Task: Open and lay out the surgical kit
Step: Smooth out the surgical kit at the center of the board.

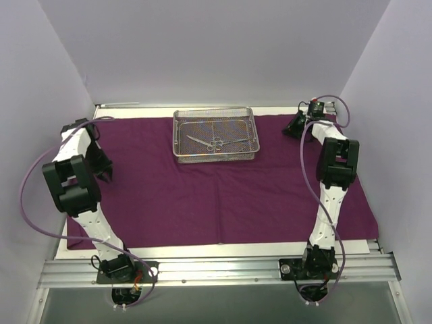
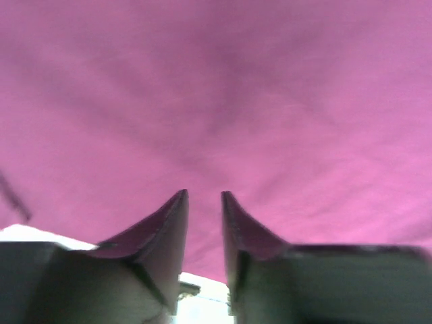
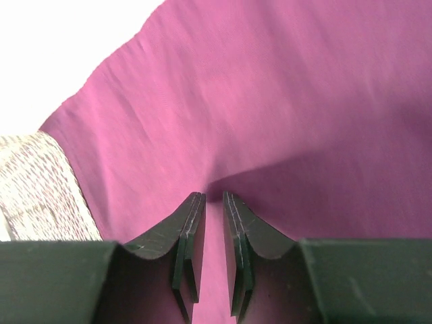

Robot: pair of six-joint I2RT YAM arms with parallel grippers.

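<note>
Your left gripper (image 2: 204, 196) hovered over the purple cloth (image 1: 202, 202) near its left edge, jaws slightly apart. Your right gripper (image 3: 214, 196) sat at the far right corner, jaws barely parted. The mesh tray (image 1: 214, 157) holding the instruments (image 1: 210, 142) stood mid far edge, with open cloth nearer you.

Your white-and-black left arm (image 1: 84, 202) sat folded at the elbow; its black two-finger left gripper (image 2: 204, 196) hung low, jaws slightly parted. Your right arm (image 1: 329, 196) reached far forward; right gripper (image 3: 213, 196) jaws stood narrowly apart.
</note>
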